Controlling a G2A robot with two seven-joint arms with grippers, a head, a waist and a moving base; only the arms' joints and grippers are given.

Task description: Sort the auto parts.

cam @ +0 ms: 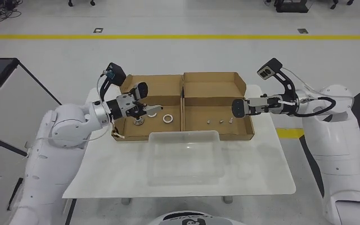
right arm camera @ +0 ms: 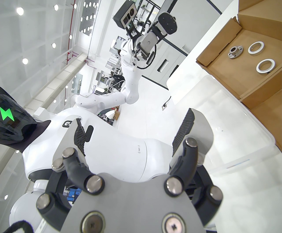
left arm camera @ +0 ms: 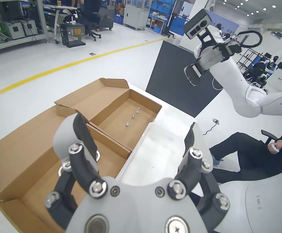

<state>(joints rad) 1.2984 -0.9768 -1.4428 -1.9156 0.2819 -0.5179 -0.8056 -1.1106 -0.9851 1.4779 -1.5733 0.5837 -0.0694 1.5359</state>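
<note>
Left gripper (left arm camera: 136, 130), right gripper (right arm camera: 134, 117) spread, empty. Left wrist view: bolts (left arm camera: 132, 116); right wrist view: flange (right arm camera: 235, 52), rings (right arm camera: 256, 47).

You worked under bright, even ceiling lights (right arm camera: 19, 10); shadows on the table (cam: 264, 163) were faint, and both wrist views bowed at the edges.

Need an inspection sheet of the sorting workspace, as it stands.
Surface: white table; left box and right box open, side by side; clear bin before them.
Job's things: flange and two rings in left box; three bolts in right box.
Clutter: nothing seen.
Grippers: left gripper open above left box; right gripper open, at right box's outer edge.
Cables: floor cord to a socket.
Surroundings: yellow floor line.
</note>
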